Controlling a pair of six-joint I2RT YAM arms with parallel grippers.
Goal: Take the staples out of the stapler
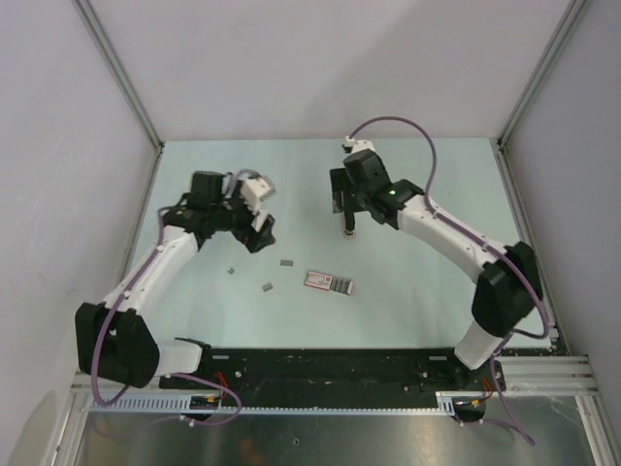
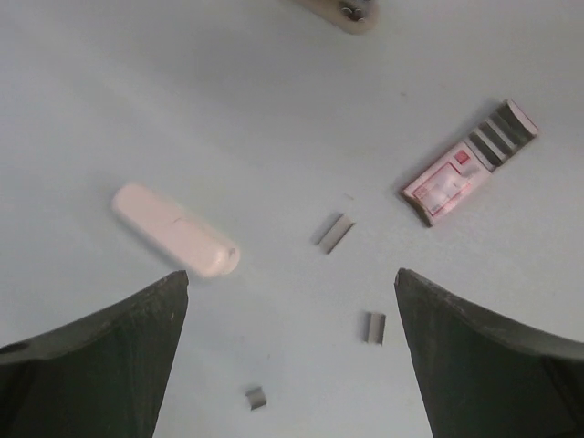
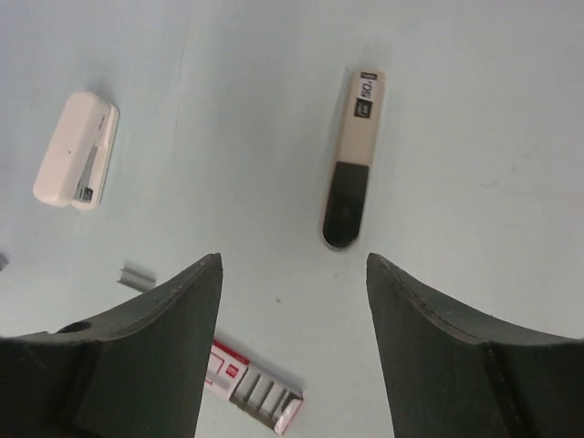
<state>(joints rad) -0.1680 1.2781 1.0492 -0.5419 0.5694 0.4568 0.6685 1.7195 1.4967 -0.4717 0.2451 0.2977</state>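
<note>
Grey strips of staples (image 2: 335, 234) lie loose on the bench (image 1: 427, 311); I count three from the left wrist. From that I judge the unloading to be mostly done, or in its closing step. The stapler (image 2: 175, 230) lies flat on its own, touched by neither arm. It sits just ahead of the left end effector (image 2: 292, 283) and slants across its line. From the right wrist it shows at upper left, with a dark metal part along one side. I cannot tell whether any staples remain inside.

My left end effector is spread wide and empty. The right end effector (image 3: 292, 265) also stands apart and holds nothing. A beige-and-black stick (image 3: 351, 173) lies on the bench just beyond its fingers, not touching them. The pink packet (image 2: 465, 164) rests near the staples, well apart from the stapler.

If the stapler needs a check, the left arm is the nearer one. I would turn its wrist so the fingers close across the stapler's narrow width, then come down. That small, smooth body could skid out of a skewed pinch.

The stick carries a black label with pale characters, too small for me to read. The packet's pink print is likewise illegible, and I can make out no brand.
</note>
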